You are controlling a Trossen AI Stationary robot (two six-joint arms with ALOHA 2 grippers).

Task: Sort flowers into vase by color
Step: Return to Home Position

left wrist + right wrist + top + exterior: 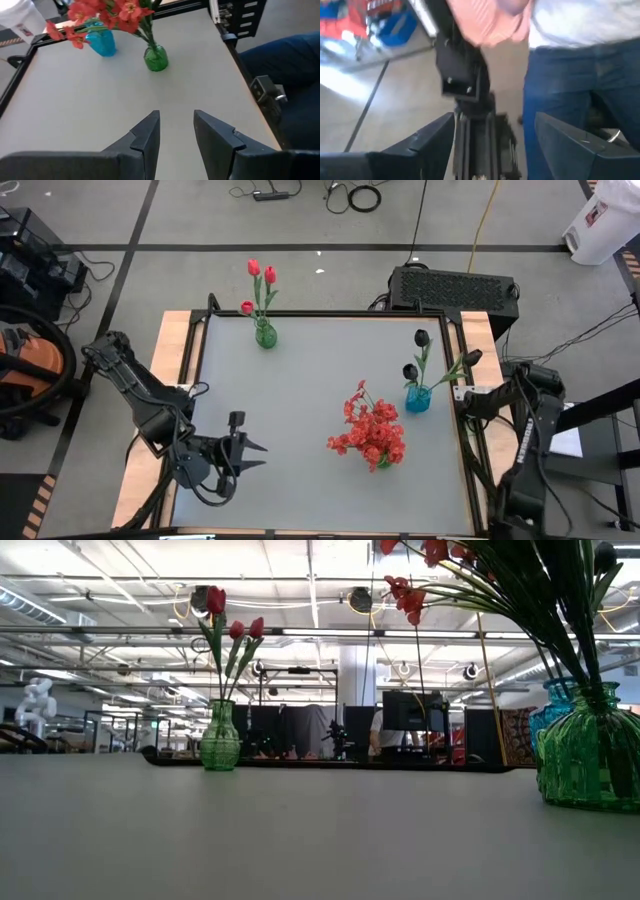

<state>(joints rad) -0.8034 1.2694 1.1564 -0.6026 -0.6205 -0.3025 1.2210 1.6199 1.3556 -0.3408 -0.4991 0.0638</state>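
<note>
Three vases stand on the grey table. A green vase (265,335) near the far edge holds red-pink tulips (262,273), also in the low view (220,740). A blue vase (417,398) toward the right holds black tulips (421,337). A second green vase (156,57) near the middle holds the bushy red blossoms (372,430). My left gripper (258,454) hovers open over the table's near-left part, pointing at the bunch (176,125). My right gripper (495,122) is open beyond the table's right edge, facing away from the table.
Bare grey tabletop (310,390) lies between the left gripper and the vases. A raised dark frame (462,430) edges the table. A person in blue trousers (570,85) stands close before the right gripper. Blue cloth (285,65) shows past the near edge.
</note>
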